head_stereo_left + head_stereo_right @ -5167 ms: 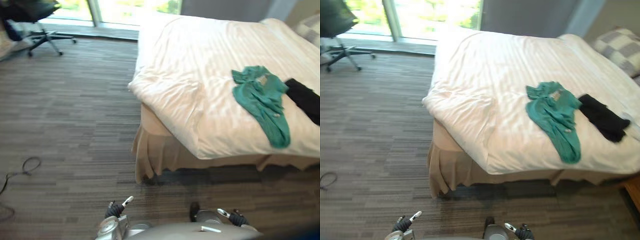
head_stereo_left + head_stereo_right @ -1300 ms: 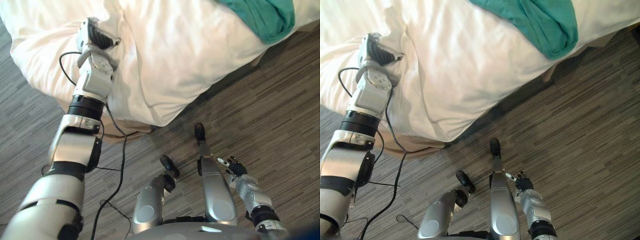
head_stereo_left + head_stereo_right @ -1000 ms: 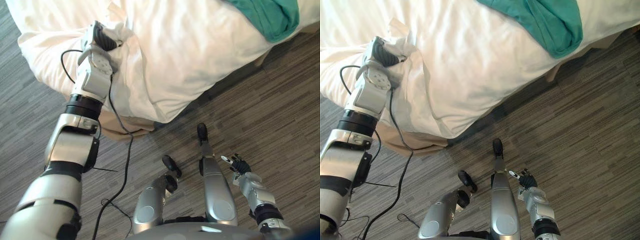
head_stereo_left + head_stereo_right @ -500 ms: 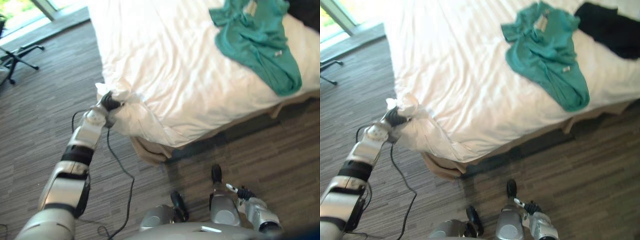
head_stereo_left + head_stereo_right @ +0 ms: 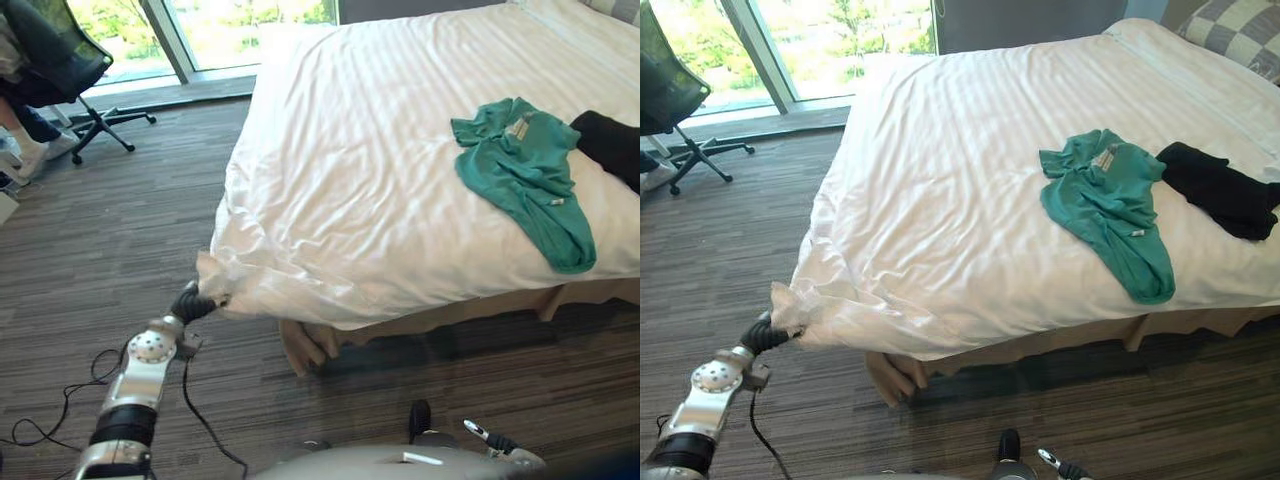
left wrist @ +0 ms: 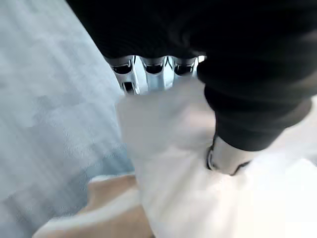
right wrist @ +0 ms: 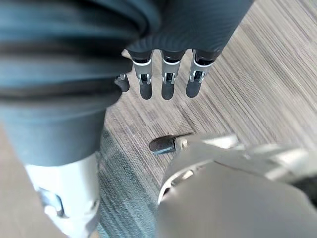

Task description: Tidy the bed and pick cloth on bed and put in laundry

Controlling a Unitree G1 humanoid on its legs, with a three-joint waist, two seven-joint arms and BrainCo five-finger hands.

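My left hand [image 5: 194, 301] is shut on the corner of the white duvet [image 5: 370, 160], holding it out past the bed's near left corner, low over the carpet. In the left wrist view its fingers [image 6: 154, 74] curl round the bunched white cloth [image 6: 168, 148]. A green garment [image 5: 522, 170] lies crumpled on the duvet toward the right, with a black garment [image 5: 1220, 190] just beyond it at the edge. My right hand [image 7: 166, 82] hangs low at my side over the floor, fingers straight and holding nothing.
A beige bed skirt [image 5: 310, 345] hangs below the duvet. A black office chair [image 5: 60, 65] stands by the window at the far left, with a person's leg and shoe [image 5: 28, 150] beside it. A checked pillow [image 5: 1235, 30] lies at the bed's far right. Striped carpet [image 5: 110, 230] stretches left of the bed.
The camera has lifted to take in the whole bed. My left hand has drawn the duvet corner outward and down off the bed corner, and the duvet lies flatter.
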